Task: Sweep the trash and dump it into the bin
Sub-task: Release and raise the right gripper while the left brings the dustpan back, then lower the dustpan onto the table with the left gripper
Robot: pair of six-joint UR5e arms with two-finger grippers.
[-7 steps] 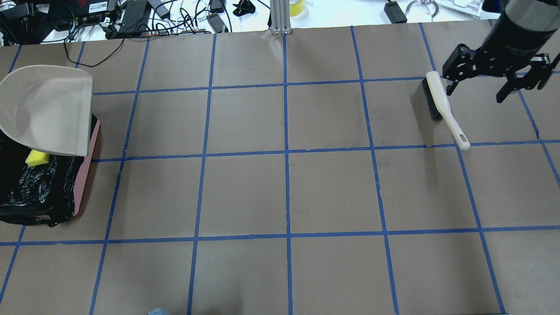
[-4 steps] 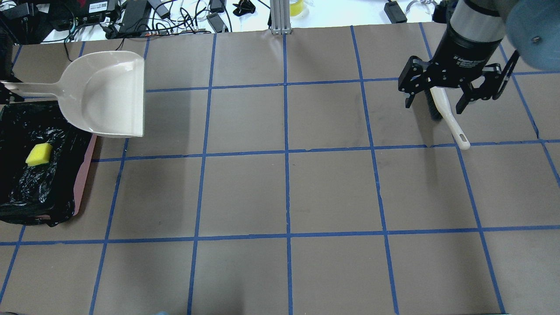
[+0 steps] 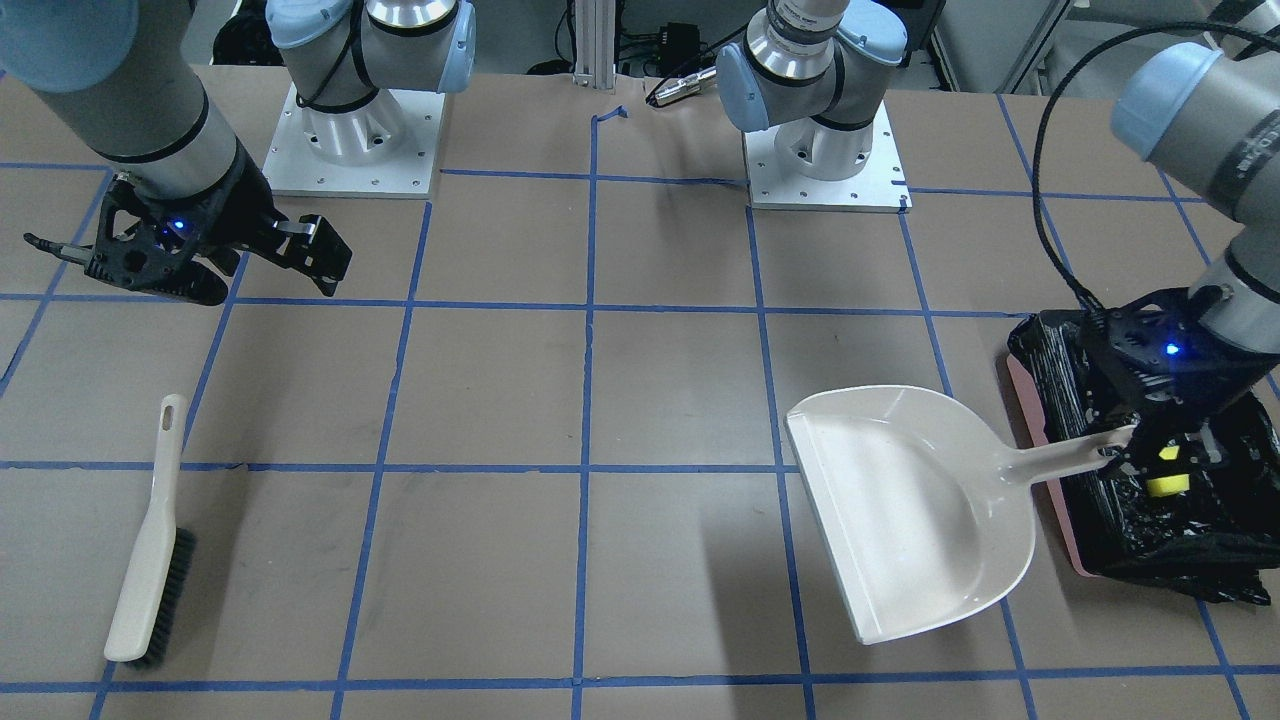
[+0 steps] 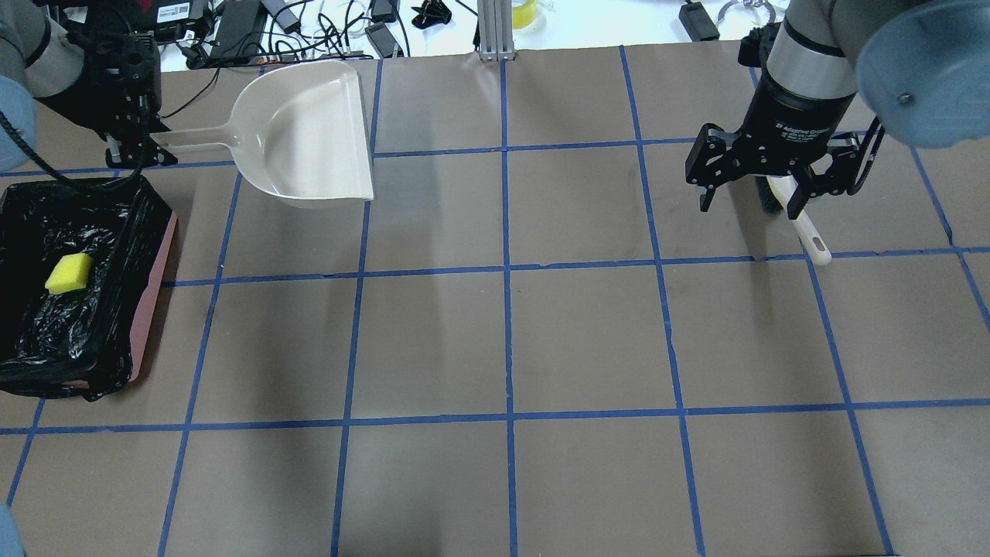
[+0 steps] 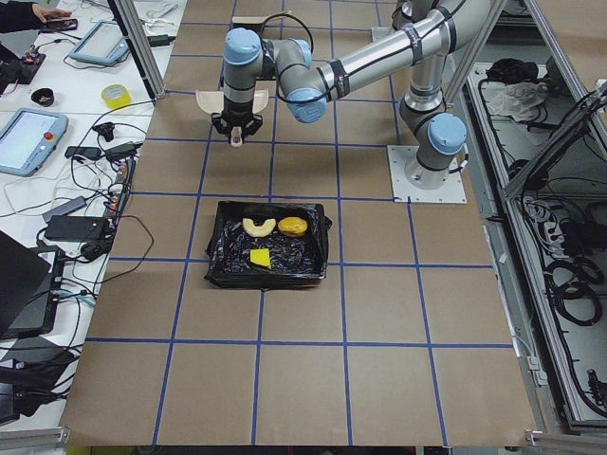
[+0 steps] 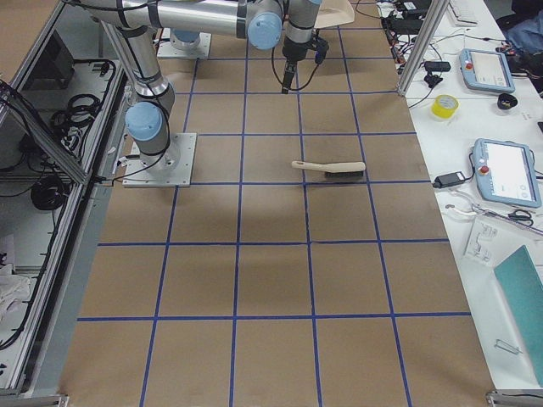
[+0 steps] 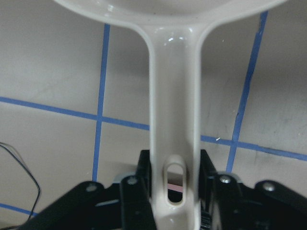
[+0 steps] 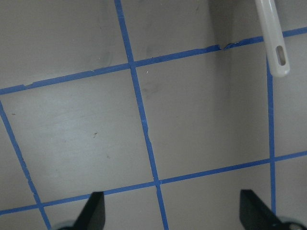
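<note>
two robot arms over a brown paper table [image 4: 503,340] gridded with blue tape. i read the sweeping and dumping as done. in the left side view all three pieces of trash lie inside the bin [image 4: 157,271], a pink box lined with black plastic: the potato-like lump [image 5: 292,226], the croissant-like piece [image 5: 257,227] and the yellow sponge [image 4: 68,272].

the left gripper [image 4: 143,147] is clamped on the tip of the dustpan [image 4: 309,131] handle, holding the empty pan roughly level above the table, just beyond the bin's far end (the wrist camera shows the handle pinched between both fingers).

the right gripper [image 4: 750,199] is spread wide and holds nothing. it hovers off to the side of the brush [image 3: 150,560], which lies on the table well apart from the bin.

my judgement: the step in hand is putting the tools away. next i would lower the dustpan flat onto bare table, clear of the bin, before loosening the left fingers.
</note>
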